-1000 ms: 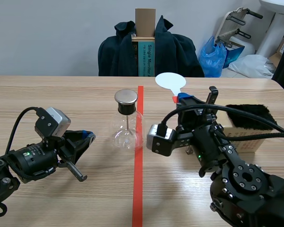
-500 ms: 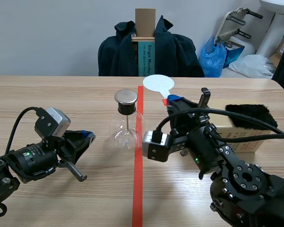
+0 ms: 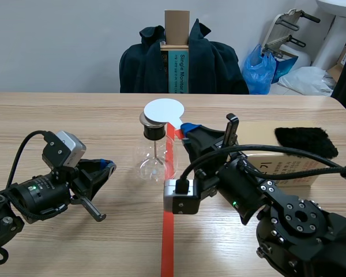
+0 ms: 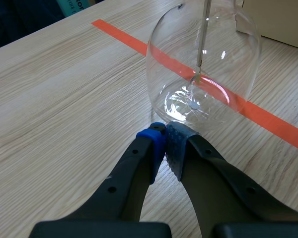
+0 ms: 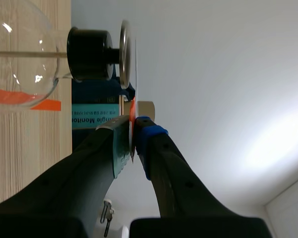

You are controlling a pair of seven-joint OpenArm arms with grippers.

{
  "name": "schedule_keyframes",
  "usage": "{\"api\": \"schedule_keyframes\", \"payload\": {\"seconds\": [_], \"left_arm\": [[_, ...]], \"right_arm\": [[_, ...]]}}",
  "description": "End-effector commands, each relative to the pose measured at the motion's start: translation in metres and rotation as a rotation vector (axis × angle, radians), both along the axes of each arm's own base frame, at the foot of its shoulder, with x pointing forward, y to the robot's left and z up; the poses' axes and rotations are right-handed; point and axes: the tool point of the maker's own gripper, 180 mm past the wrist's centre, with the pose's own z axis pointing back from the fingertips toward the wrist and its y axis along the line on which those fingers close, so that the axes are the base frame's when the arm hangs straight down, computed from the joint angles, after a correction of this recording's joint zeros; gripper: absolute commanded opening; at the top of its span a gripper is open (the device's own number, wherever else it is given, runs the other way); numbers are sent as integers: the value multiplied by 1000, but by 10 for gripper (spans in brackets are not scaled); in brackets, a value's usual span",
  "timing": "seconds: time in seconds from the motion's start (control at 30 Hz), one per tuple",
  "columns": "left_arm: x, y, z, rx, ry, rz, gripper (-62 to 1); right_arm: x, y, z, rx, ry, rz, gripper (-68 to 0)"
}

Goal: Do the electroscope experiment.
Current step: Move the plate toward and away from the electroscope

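One flask (image 3: 154, 164); one disc (image 3: 163, 109), just above cap (image 3: 153, 131).

The only legible print is on the teal box (image 3: 180, 72) standing behind the tabletop's far edge: dark letters running down its side read "Single Monitor" (the following word is cut off). The right wrist view shows the same words. The cardboard box (image 3: 288, 168) at the right bears dark printing too small to read.

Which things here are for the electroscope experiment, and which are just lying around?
Job: glass electroscope flask, white disc in the right gripper, probably the black fur.
Lying about: dark jacket, blue bag, cardboard box.
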Motion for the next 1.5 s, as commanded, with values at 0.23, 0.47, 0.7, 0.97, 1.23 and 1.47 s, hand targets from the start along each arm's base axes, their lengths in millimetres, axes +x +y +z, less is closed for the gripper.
{"api": "schedule_keyframes", "payload": {"seconds": [0.23,0.47,0.7,0.97,1.23,1.47], "left_arm": [[4,-3,12,-22,-36,-8,-577],[4,-3,12,-23,-36,-8,-577],[4,-3,12,-23,-36,-8,-577],[4,-3,12,-23,-36,-8,-577],[4,-3,13,-24,-39,-9,-577],[4,-3,13,-24,-39,-9,-577]], "right_arm": [[2,3,12,9,-44,36,-669],[1,4,13,10,-44,37,-669],[2,4,13,11,-44,35,-669],[14,-10,14,23,-39,-66,-669],[30,-35,15,42,-32,-230,-669],[37,-53,24,96,-61,-331,-669]]}}
